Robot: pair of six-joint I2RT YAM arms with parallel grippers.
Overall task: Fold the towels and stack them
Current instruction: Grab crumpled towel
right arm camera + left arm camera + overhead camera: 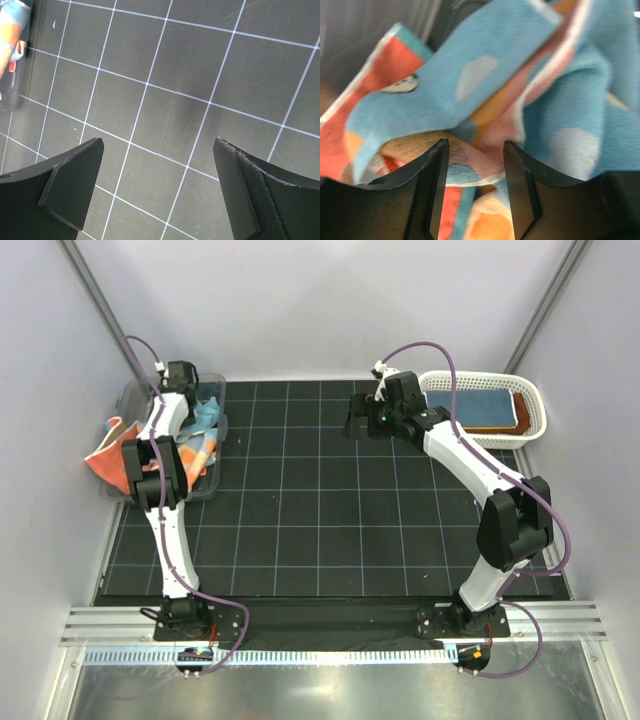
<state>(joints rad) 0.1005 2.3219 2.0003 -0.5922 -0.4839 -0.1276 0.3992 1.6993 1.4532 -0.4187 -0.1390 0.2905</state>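
Top external view: two towels, blue (468, 403) and rust-brown (500, 421), already lie folded in the white basket (536, 400); others sit crumpled in the clear bin (213, 486). Left jaws stand parted around a fold of the polka-dotted towel (485, 75) there, not yet pinching it. Right jaws hang wide and empty above the surface (320, 525).

Open gridded mat (320, 510) under right hand (159, 145), towels (470, 60) bunched before left hand (475, 145)

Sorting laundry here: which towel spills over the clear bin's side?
The coral-red towel; it drapes over the clear bin's outer wall, while the polka-dotted towel lies inside.
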